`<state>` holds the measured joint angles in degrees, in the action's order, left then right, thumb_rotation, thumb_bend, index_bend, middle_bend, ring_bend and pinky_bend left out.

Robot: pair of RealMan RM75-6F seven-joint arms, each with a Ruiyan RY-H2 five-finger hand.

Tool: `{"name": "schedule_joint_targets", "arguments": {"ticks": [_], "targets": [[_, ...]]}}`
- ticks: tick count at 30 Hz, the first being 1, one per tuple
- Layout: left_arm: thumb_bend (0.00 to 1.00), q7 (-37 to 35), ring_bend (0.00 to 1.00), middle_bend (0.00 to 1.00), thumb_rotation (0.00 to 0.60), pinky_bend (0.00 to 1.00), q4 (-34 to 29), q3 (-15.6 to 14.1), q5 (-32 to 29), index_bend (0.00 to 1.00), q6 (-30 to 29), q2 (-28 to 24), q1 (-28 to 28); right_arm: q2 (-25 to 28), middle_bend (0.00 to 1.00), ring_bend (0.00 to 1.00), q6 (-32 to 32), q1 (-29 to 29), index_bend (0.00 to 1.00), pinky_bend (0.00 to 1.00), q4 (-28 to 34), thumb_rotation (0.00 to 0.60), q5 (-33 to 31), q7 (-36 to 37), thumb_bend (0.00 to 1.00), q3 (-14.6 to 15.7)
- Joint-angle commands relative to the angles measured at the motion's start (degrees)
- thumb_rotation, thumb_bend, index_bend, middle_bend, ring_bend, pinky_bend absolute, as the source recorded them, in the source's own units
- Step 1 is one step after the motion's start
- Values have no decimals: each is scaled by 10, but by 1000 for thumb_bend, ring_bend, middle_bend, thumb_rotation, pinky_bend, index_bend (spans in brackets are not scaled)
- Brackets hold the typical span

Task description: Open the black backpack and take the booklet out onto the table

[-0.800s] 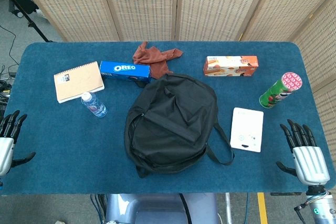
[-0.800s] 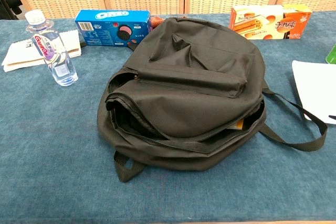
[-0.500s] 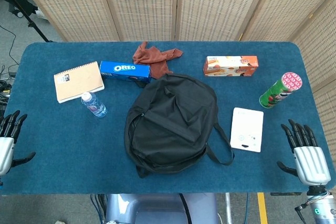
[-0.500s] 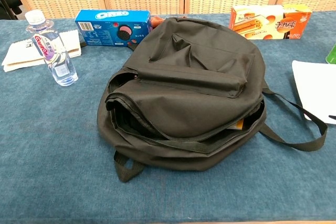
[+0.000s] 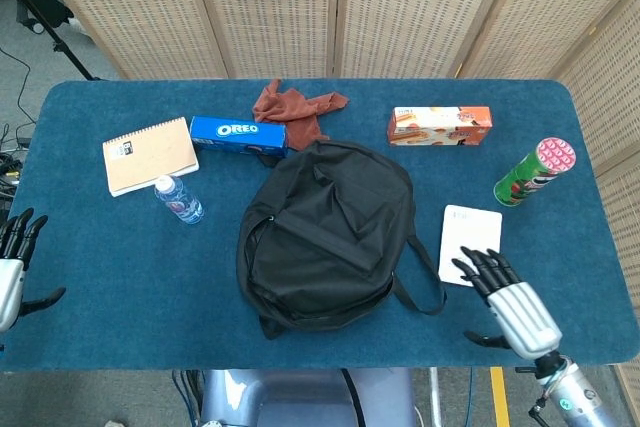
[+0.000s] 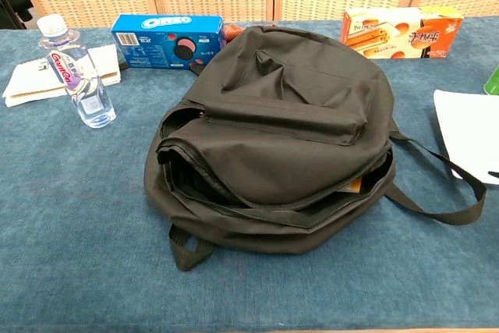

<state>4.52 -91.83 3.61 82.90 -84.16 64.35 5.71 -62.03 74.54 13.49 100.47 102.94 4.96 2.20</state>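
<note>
Backpack (image 5: 325,237) first: we find the black bag lying flat in the middle of the blue surface (image 5: 90,277), and in the chest view its main zipper already gapes along the near edge, with a sliver of orange showing inside the opening at the right (image 6: 355,185). We judge that sliver may be the booklet, though too little of it shows to be sure. Our right robot hand (image 5: 510,302) hovers near the front edge with its fingers spread and nothing in them, the fingertips over the near corner of a white card (image 5: 470,242) just beside the bag's strap. Our left robot hand (image 5: 12,267) sits at the far left edge, also spread and holding nothing, well apart from the bag. We read the step as the approach, before any contact with the bag. Next we would bring the right robot hand to the gaping zipper on its side, and the left to pin or lift the flap, so the opening widens enough to reach in.
</note>
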Motion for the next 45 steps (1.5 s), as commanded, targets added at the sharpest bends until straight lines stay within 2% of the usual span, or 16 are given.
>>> {"name": "schedule_joint_targets", "arguments": {"ticks": [1, 7, 12, 15, 23, 29, 38, 45], "targets": [[0, 3, 0, 0, 600, 0, 0, 2, -4, 74, 0, 2, 0, -3, 0, 0, -70, 60, 0, 0, 39, 600, 31, 15, 0, 1], [0, 4, 0, 0, 600, 0, 5, 5, -14, 74, 7, 4, 2, -40, 0, 0, -152, 123, 0, 0, 89, 600, -1, -18, 0, -35], [0, 0, 0, 0, 600, 0, 11, 8, -22, 74, 14, 5, 5, -86, 0, 0, -215, 167, 0, 0, 123, 600, -77, -43, 0, -75], [0, -4, 0, 0, 600, 0, 14, 9, -25, 74, 18, 5, 7, -121, 0, 0, -244, 195, 0, 0, 123, 600, -125, -79, 0, -102], [0, 1, 0, 0, 600, 0, 21, 10, -33, 74, 25, 10, 9, -212, 0, 0, -290, 262, 0, 0, 107, 600, -256, -162, 0, -151], [0, 6, 0, 0, 600, 0, 26, 11, -39, 74, 29, 13, 11, -288, 0, 0, -287, 310, 0, 0, 82, 600, -354, -226, 0, -176], [0, 10, 0, 0, 600, 0, 33, 13, -49, 74, 36, 19, 13, -385, 0, 0, -229, 383, 0, 0, 30, 600, -482, -355, 0, -193], [0, 9, 0, 0, 600, 0, 36, 15, -53, 74, 38, 19, 14, -434, 0, 0, -177, 412, 0, 0, -1, 600, -542, -405, 0, -206]]}}
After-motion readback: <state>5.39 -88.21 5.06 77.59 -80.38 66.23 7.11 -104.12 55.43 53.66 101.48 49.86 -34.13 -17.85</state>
